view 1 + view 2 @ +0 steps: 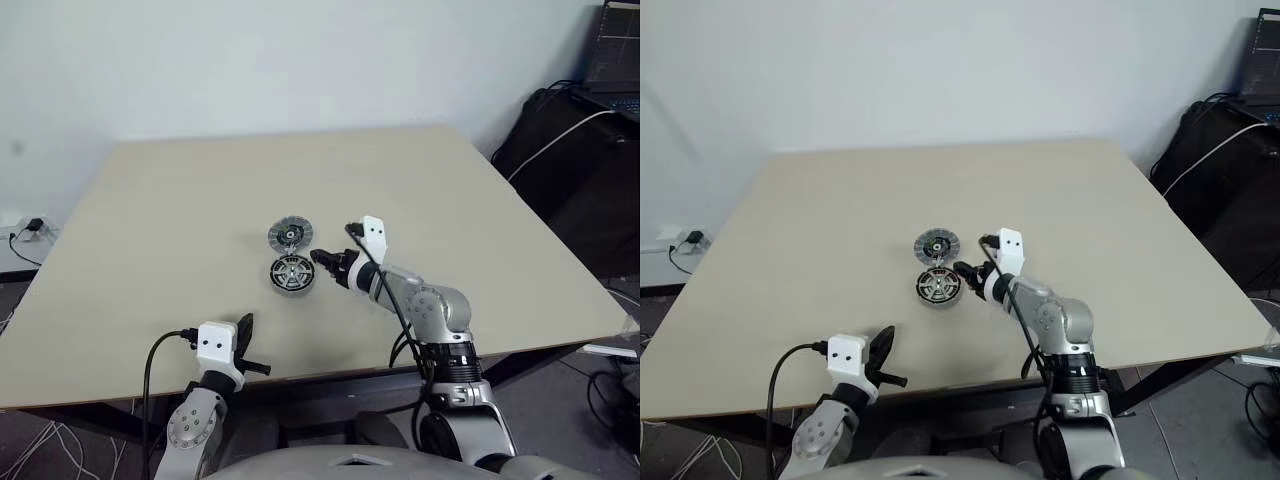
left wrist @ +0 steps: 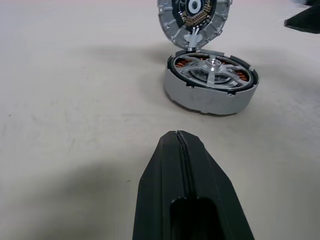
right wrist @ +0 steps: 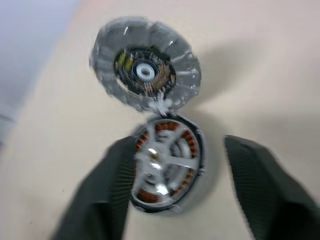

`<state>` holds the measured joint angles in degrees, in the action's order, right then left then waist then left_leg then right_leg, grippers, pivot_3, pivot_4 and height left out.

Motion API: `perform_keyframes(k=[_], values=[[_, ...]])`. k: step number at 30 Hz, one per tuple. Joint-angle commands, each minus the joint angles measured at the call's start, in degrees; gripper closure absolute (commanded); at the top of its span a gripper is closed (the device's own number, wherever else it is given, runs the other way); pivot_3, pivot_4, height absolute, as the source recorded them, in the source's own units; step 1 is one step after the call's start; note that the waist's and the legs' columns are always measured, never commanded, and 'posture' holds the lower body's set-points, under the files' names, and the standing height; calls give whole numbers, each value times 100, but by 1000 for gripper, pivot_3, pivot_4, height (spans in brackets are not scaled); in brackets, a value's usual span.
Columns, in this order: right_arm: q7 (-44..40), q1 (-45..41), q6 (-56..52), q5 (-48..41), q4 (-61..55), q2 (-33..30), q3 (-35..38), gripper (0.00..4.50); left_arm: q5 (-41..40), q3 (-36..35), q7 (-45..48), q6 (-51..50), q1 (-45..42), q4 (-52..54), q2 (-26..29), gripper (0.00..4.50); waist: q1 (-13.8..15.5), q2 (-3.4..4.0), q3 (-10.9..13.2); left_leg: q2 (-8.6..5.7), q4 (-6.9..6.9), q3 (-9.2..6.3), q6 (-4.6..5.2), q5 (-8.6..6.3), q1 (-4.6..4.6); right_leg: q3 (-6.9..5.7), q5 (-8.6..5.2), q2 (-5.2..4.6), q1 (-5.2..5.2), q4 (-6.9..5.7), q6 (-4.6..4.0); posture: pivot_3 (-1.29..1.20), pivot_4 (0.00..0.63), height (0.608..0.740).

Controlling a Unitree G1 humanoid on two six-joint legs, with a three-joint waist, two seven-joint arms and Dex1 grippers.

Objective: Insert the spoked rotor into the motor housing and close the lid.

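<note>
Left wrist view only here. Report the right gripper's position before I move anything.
Observer: The right gripper sits just right of the housing, pointing at it.
Operator: Give me its jaw state.
Observer: Open and holding nothing. Its fingers stand apart, with the housing showing between them.
Operator: Now place my left gripper on the table.
Observer: The left gripper hangs at the table's near edge, well short of the housing.

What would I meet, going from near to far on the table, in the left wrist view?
left gripper → motor housing with the spoked rotor seated inside → lid, standing tilted at the housing's far edge.
</note>
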<state>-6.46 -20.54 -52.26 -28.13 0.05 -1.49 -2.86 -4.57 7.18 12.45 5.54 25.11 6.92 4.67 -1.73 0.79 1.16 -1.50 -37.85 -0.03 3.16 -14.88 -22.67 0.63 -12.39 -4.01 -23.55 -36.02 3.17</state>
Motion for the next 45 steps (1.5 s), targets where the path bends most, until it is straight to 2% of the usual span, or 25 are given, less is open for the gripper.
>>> perform_keyframes(k=[1, 3, 6, 7, 15, 21, 26, 33, 37, 41, 45], values=[[-440, -60, 1208, 943, 152, -223, -967, 2669, 13, -32, -14, 151, -91, 81, -4, 4500, -17, -1, 0, 0, -1, 2, 0, 0, 1, 1, 0, 3, 0, 0, 1, 0, 0, 740], [-604, -163, 1992, 1543, 578, -317, -1483, 3317, 33, -34, -18, 156, -109, 80, 8, 4500, -22, -3, 0, 3, -7, 2, 0, 1, 5, 1, -1, 8, 5, -1, 4, 0, 0, 740], [-747, -390, 2662, 1942, 1226, -198, -1692, 4327, 41, -38, -26, 161, -115, 86, 14, 4500, -24, -7, 2, 3, -12, 3, -1, 1, 7, 3, 0, 11, 7, -2, 8, 0, 0, 740], [-779, -476, 2788, 2006, 1426, -147, -1683, 4421, 41, -39, -32, 163, -108, 92, 13, 4500, -22, -8, 2, 3, -13, 3, -1, 1, 7, 4, 4, 12, 7, -2, 4, 0, 0, 740], [-1092, -1033, 3372, 2394, 2629, 114, -1592, 4421, 66, -32, -99, 233, -55, 107, 0, 4500, -7, -16, -2, 2, -10, 0, -3, 1, 7, 8, 10, 12, 6, -2, -1, 0, 0, 740], [-1636, -1149, 3127, 2619, 3039, 70, -1752, 4421, 70, -28, -145, 272, -49, 95, -4, 4500, -2, -14, -3, 2, -9, -1, -4, 0, 7, 8, 12, 5, 4, -3, -5, 0, 0, 740], [-1785, -1228, 2674, 2831, 2955, 6, -1794, 4421, 58, -24, -139, 266, -53, 75, -30, 4500, 1, -10, -18, 1, -9, -2, -22, -10, 8, 8, 12, -15, 3, -5, -6, 0, 0, 740], [-2119, -1446, 2761, 2673, 2280, -34, -1572, 4421, 64, -8, -133, 275, -88, 26, -55, 4500, 10, -8, -18, -1, -9, -3, -34, -15, 7, 6, 15, -2, 0, -9, -9, 0, 0, 740], [-2800, -1629, 2679, 2974, 2021, -407, -2074, 4421, 69, 0, -139, 289, -129, -17, -74, 4500, 10, -9, -18, -1, -10, -2, -29, -11, 7, 7, 15, 7, 0, -8, -9, 0, 0, 740], [-3460, -1912, 2563, 3324, 2036, -782, -2617, 3539, 76, 4, -156, 313, -165, -64, -108, 4500, 21, -12, -20, -1, -13, -2, -7, 2, 9, 5, 14, 8, 3, -9, -9, 0, 0, 740], [-4014, -2189, 2650, 3617, 2134, -1029, -3004, 2171, 75, -9, -179, 360, -164, -103, -133, 4500, 34, -13, -20, -1, -13, -2, -8, 2, 7, 5, 14, 8, 2, -8, -10, 0, 0, 740]])
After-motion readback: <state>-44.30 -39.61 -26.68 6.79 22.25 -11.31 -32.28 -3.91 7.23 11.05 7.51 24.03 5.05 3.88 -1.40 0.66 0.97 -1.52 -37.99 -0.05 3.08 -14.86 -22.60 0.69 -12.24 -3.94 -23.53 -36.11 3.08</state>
